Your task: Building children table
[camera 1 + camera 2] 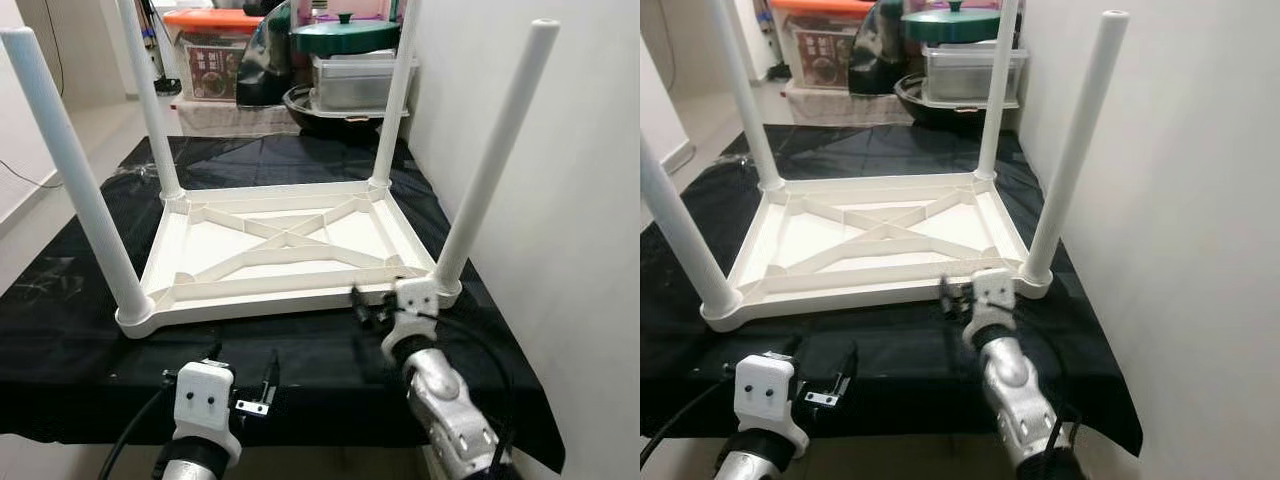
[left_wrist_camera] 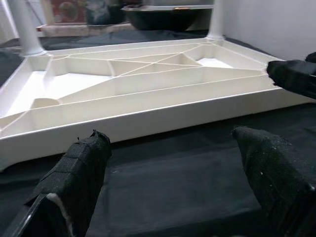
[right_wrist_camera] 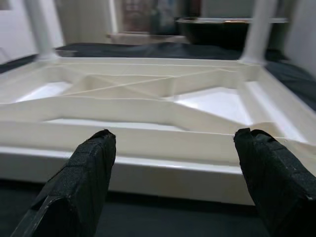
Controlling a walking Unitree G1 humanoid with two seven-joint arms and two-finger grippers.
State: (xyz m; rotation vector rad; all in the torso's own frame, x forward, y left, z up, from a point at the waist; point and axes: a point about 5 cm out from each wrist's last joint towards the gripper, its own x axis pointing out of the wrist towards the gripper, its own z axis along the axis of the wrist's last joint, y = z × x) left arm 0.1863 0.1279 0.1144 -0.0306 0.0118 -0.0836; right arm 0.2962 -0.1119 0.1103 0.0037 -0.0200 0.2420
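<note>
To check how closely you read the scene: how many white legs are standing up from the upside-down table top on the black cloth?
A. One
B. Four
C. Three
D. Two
B: the table top lies underside up on the black cloth, and a white leg rises from each corner: near left, far left, far right and near right.

Left end effector (image 1: 246, 378) and right end effector (image 1: 371, 306) both reach forward, fingers spread.

We see a smooth white plastic table (image 1: 285, 245), slightly glossy, on matt, wrinkled black cloth (image 1: 330, 355); hand fingers (image 3: 81, 190) rough black fabric.
</note>
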